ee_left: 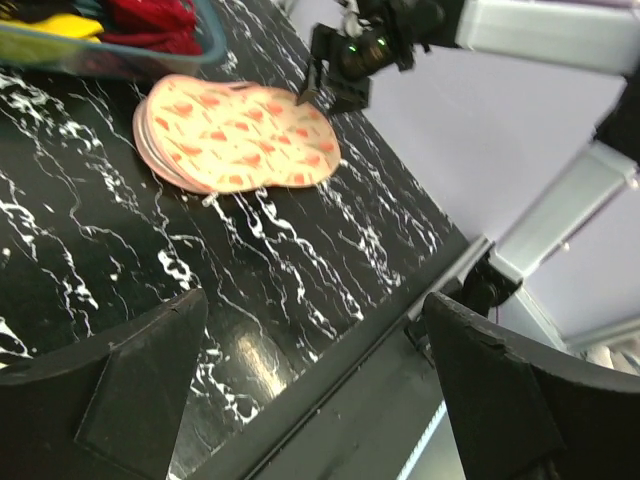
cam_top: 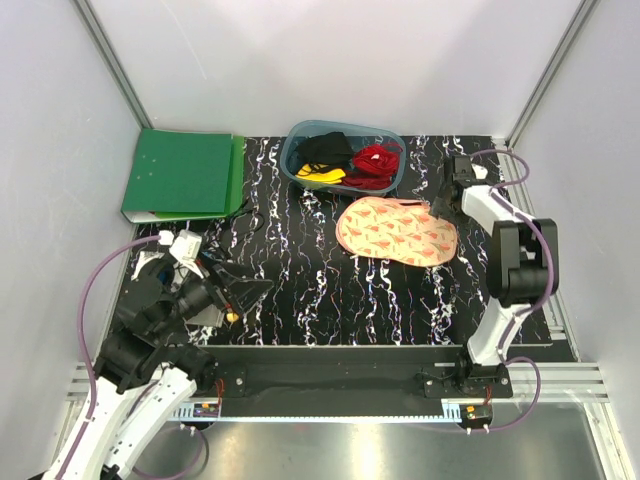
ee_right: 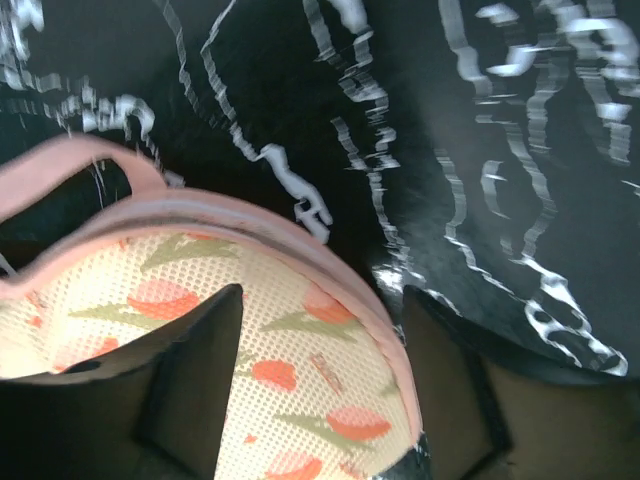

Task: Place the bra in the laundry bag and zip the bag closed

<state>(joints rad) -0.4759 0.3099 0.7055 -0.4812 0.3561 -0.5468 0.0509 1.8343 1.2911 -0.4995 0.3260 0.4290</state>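
Observation:
The laundry bag (cam_top: 397, 231) lies flat on the black marbled table (cam_top: 320, 300), its two peach halves folded together with the print outside. The yellow bra (cam_top: 320, 173) sits in the blue-grey tub (cam_top: 343, 132) between a black garment and a red garment. My right gripper (cam_top: 440, 200) is at the bag's far right edge. In the right wrist view it (ee_right: 322, 300) is open, one finger over the bag's mesh (ee_right: 300, 370) and the other over the table beyond the pink trim. My left gripper (cam_top: 250, 292) hovers open and empty at the near left, away from the bag (ee_left: 235, 135).
A green binder (cam_top: 185, 175) lies at the far left corner. The tub's rim (ee_left: 205, 45) shows at the top left of the left wrist view, holding the red garment (ee_left: 150, 20). White walls close in the table on three sides.

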